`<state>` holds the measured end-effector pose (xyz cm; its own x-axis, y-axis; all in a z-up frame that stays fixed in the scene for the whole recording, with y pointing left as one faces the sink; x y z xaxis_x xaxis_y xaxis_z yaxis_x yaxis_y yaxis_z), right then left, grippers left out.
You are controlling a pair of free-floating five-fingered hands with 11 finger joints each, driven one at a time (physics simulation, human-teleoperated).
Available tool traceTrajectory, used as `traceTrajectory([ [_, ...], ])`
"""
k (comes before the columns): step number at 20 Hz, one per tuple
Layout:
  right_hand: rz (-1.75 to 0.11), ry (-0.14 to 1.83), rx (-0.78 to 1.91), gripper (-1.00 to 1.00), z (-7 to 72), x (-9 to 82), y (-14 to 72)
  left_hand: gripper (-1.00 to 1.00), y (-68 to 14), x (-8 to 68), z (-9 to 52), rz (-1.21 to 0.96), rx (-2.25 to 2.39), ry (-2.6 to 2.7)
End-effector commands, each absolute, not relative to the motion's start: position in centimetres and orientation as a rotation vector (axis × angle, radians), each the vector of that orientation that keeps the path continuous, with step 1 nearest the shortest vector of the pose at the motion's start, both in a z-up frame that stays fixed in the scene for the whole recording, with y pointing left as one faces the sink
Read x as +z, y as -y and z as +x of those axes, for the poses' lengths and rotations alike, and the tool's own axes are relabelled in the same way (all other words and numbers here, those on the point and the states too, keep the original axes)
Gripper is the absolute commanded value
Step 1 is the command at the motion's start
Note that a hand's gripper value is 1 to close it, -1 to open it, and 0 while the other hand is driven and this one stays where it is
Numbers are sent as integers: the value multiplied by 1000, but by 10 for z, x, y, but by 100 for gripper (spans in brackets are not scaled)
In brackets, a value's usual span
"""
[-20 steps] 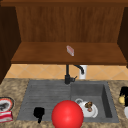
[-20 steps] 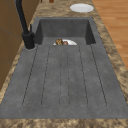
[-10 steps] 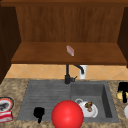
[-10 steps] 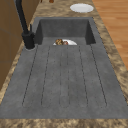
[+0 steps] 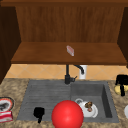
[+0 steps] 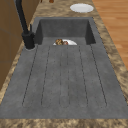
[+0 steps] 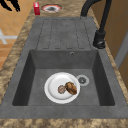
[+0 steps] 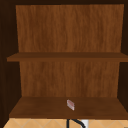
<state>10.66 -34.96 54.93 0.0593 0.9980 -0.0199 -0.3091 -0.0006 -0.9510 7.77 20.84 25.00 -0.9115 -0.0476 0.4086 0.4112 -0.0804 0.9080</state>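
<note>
A: Left hand [image 5: 39,113]?
B: Low at the front, left of centre, hanging in the air, fingers pointing down and loosely together. Grips nothing.
A: Right hand [image 5: 121,82]?
B: Far right, higher up, palm area bunched, fingers drooping downward. Grips a yellow object.

Black right hand [image 5: 121,80], yellow object [image 5: 117,89], red ball [image 5: 67,114].

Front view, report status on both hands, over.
Left hand low over the draining board, fingers down. Right hand at the counter's right, holding a yellow object. Red ball in front of the plated food.
</note>
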Motion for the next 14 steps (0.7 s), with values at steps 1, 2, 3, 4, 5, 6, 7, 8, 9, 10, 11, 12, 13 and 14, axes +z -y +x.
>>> traceTrajectory([
  [1,-1072,915,1297,100,109,577,338,0,-208,250,78,-394,-2064,1885],
  [2,-1074,912,1295,100,110,585,335,0,-208,250,78,-394,-2064,1885],
  [3,-1073,906,1298,100,108,592,330,0,-208,250,78,-394,-2064,1885],
  [4,-1075,898,1305,100,107,598,322,0,-208,250,78,-394,-2064,1885],
  [5,-1079,893,1313,100,107,605,316,0,-208,250,78,-394,-2064,1885],
  [6,-1086,883,1317,100,107,612,312,0,-208,250,78,-394,-2064,1885],
  [7,-1091,872,1323,100,107,619,307,0,-208,250,78,-394,-2064,1885],
  [8,-1097,866,1328,100,107,626,302,0,-208,250,78,-394,-2064,1885],
  [9,-1103,863,1331,100,107,633,298,0,-208,250,78,-394,-2064,1885],
  [10,-1107,863,1335,100,107,639,293,0,-208,250,78,-394,-2064,1885],
  [11,-1111,861,1337,100,107,646,288,0,-208,250,78,-394,-2064,1885],
  [12,-1115,860,1339,100,107,653,282,0,-208,250,78,-394,-2064,1885],
  [13,-1121,862,1338,100,108,659,277,0,-208,250,78,-394,-2064,1885],
  [14,-1127,863,1337,100,109,666,272,0,-208,250,78,-394,-2064,1885],
])
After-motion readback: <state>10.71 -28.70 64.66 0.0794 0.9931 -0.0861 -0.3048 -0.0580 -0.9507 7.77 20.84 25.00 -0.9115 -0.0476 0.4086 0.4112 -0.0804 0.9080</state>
